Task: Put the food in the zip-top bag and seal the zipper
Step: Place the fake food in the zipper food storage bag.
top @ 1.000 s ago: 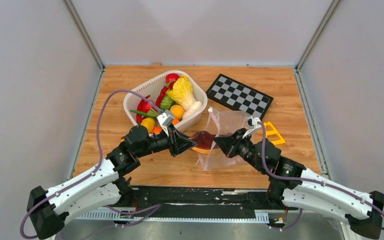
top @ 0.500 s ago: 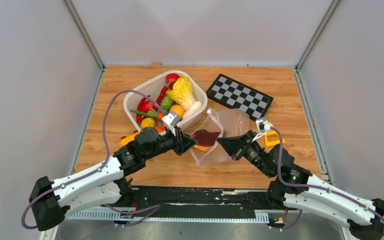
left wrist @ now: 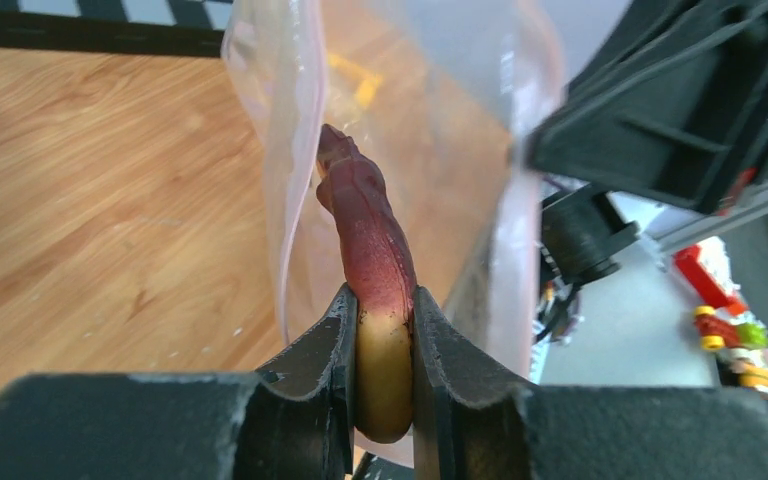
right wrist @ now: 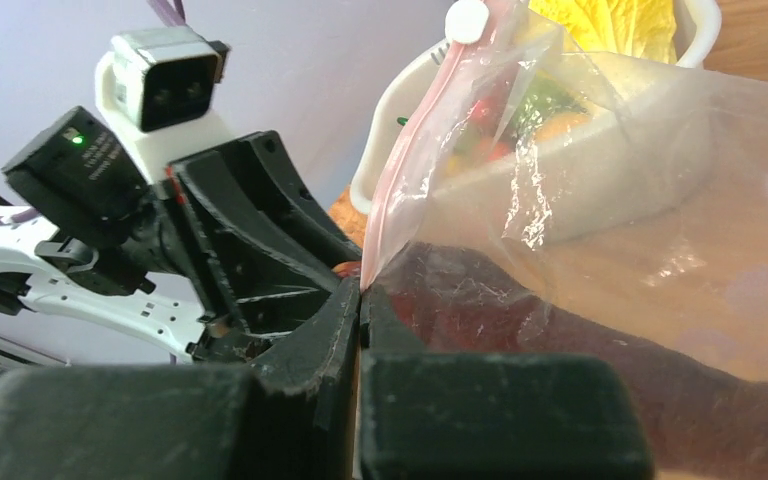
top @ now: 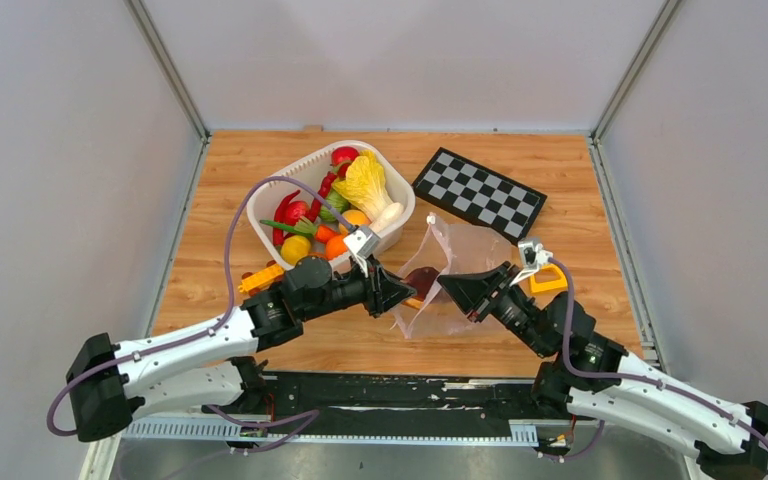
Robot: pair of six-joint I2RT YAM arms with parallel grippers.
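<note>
My left gripper (top: pixel 407 294) (left wrist: pixel 384 345) is shut on the tan bun with the dark-red top (left wrist: pixel 370 255), whose far end reaches into the mouth of the clear zip-top bag (top: pixel 455 262) (left wrist: pixel 430 120). My right gripper (top: pixel 450 286) (right wrist: pixel 361 300) is shut on the bag's pale pink zipper strip (right wrist: pixel 400 185) and holds the mouth up. The bun shows dark red through the bag (right wrist: pixel 520 310) and in the top view (top: pixel 420 279). More toy food (top: pixel 345 195) lies in the white basket (top: pixel 260 208).
A checkerboard (top: pixel 479 191) lies at the back right. A yellow toy (top: pixel 546 280) sits right of the bag. An orange-yellow toy (top: pixel 258 277) lies on the wood near my left arm. The two grippers face each other closely.
My left gripper has moved right with the bun, pushing it further into the bag's mouth. My right gripper has kept its hold on the zipper edge and shifted slightly.
</note>
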